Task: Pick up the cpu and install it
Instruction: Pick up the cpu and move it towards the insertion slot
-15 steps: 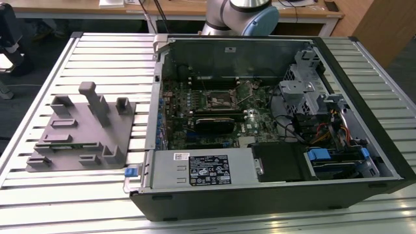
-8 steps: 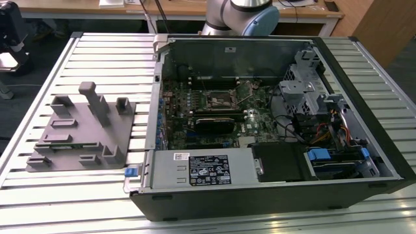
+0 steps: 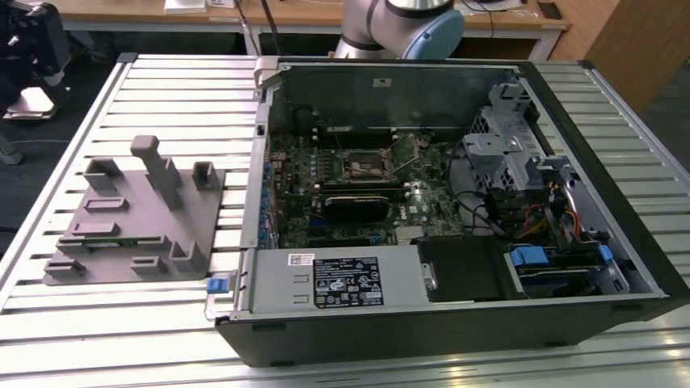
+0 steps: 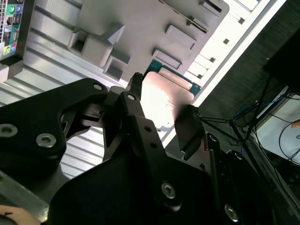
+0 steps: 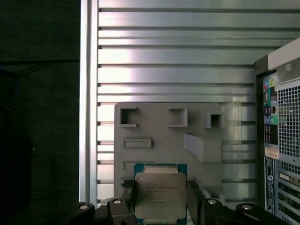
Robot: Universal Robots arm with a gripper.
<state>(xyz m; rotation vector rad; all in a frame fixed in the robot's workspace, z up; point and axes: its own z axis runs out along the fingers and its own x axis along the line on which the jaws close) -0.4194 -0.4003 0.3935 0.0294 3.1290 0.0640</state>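
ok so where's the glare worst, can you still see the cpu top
Second wrist view: glare washes out the cpu top. First wrist view: it is evenly lit, surface clear. Exterior view: the computer case interior is shaded, the table slats shine.

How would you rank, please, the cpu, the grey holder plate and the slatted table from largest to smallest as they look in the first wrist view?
1. slatted table
2. grey holder plate
3. cpu, gripped by the tool; it is nearer the camera, so it looks bigger than it is.
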